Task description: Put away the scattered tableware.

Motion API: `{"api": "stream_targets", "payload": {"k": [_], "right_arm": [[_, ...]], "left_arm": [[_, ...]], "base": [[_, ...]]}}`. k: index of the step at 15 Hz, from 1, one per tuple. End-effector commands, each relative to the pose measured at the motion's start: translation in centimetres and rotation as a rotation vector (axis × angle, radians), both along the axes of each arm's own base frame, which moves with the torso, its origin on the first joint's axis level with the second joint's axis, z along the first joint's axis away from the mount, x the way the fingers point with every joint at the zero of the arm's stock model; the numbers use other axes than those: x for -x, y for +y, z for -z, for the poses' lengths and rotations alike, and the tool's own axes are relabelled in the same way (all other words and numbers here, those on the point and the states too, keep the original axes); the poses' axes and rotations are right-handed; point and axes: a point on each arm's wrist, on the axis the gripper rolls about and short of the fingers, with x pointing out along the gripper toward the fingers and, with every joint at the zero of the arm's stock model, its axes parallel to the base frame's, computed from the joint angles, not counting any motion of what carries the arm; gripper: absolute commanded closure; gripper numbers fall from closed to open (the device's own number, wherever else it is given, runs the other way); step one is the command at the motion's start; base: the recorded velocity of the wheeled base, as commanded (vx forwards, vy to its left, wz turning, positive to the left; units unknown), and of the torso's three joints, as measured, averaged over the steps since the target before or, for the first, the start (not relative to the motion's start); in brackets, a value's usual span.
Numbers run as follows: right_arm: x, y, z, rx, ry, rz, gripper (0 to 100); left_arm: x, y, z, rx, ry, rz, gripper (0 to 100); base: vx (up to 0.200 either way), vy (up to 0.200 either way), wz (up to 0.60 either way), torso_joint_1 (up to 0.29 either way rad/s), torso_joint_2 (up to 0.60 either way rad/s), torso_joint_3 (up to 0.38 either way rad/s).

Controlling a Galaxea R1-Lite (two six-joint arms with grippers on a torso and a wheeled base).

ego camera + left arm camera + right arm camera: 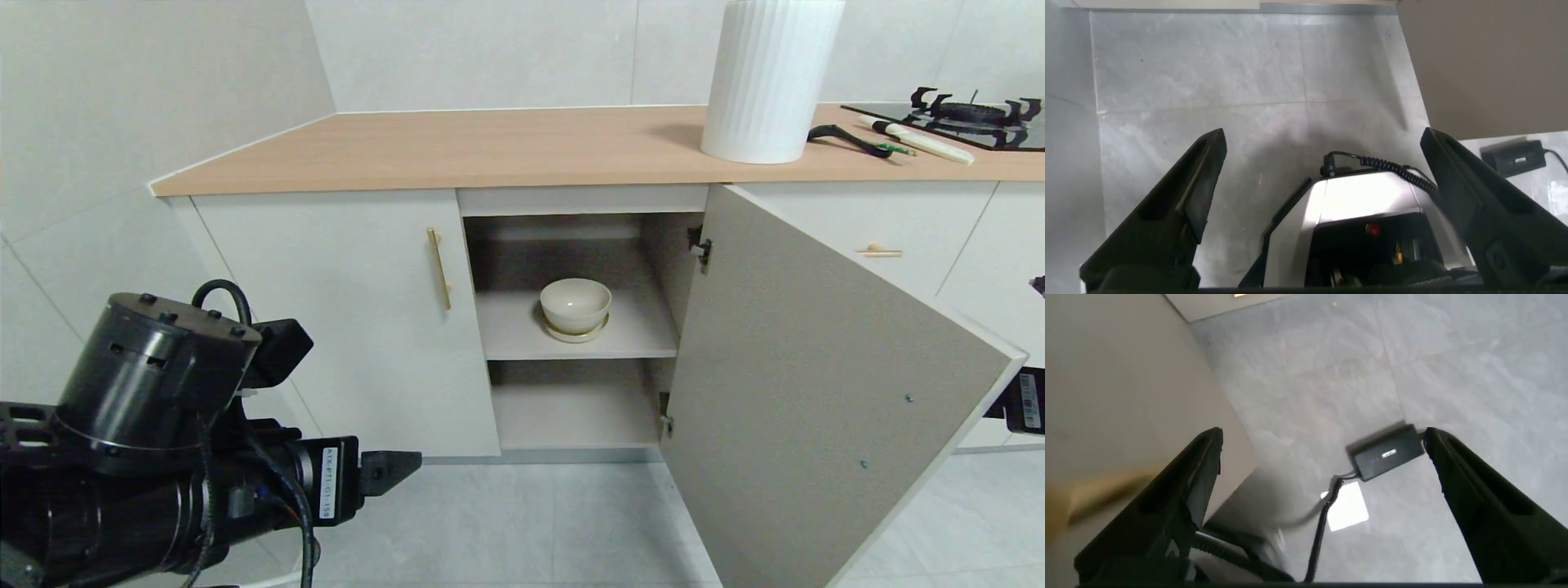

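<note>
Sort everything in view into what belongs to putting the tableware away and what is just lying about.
Job in hand:
beige bowl, standing on a saucer
upper cupboard shelf that holds them
open cupboard door

Just lying about, on the worktop:
white ribbed vase
black-handled utensil
cream-handled utensil
gas hob

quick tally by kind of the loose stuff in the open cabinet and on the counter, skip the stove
bowl: 1
plate under it: 1
ribbed white canister: 1
utensils: 2, the black utensil and the cream utensil
total: 5
</note>
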Motion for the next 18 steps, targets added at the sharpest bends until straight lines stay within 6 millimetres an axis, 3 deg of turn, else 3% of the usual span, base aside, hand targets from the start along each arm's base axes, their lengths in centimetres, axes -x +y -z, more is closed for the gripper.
{"api": "stream_targets", "payload": {"k": [1, 6, 10, 18], "right_arm": [[-1.1, -0.1, 1.1, -0.007, 0.040, 0.011, 0], [-1.4, 0.1, 1.2, -0.018, 0.016, 0.008, 0], [-1.4, 1.4, 1.4, -0.046, 0.002, -0.028, 0], [-0.8, 6.7, 2.0, -0.195, 0.013, -0.180, 0]], "left_arm": [[0.0, 0.0, 0.0, 0.000, 0.001, -0.001, 0], [0.0, 0.0, 0.0, 0.000, 0.001, 0.000, 0], [0.0, 0.0, 0.0, 0.000, 0.001, -0.001, 0], [0.0, 0.0, 0.0, 0.000, 0.000, -0.001, 0]], "base": [[0.000, 0.000, 0.00, 0.000, 0.00, 0.000], [0.000, 0.000, 0.00, 0.000, 0.00, 0.000], [0.000, 0.000, 0.00, 0.000, 0.00, 0.000], [0.000, 0.000, 0.00, 0.000, 0.00, 0.000]]}}
